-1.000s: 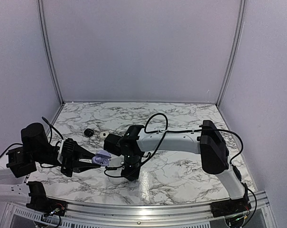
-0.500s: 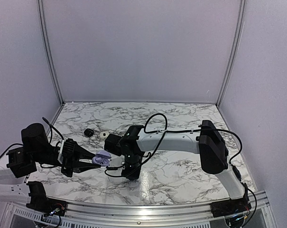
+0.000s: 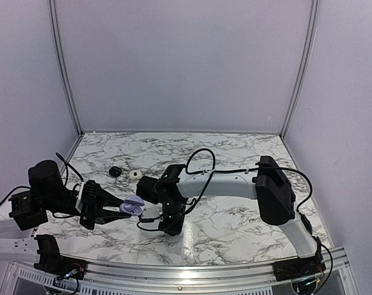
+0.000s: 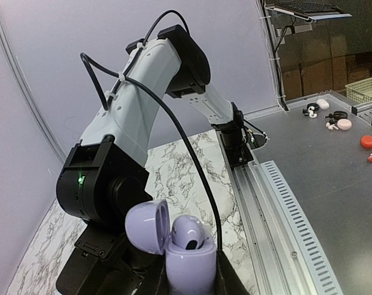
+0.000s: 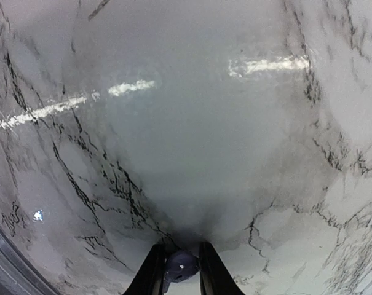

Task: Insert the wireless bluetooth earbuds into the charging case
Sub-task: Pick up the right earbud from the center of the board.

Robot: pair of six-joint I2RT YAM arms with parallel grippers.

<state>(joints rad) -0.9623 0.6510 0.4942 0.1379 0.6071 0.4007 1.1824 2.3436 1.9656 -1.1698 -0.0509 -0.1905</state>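
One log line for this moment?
left pincer: holds open lilac case | right pincer: closing on earbud | black bud, white bud: on table

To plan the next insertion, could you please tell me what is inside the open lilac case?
Inside the pale lilac pebble-shaped plastic charging case, one rounded lilac earbud sits seated. The rest of the interior is covered by that bud and the case's rim.

White arm shells, black joint housings, looping black cables, seemingly one green light
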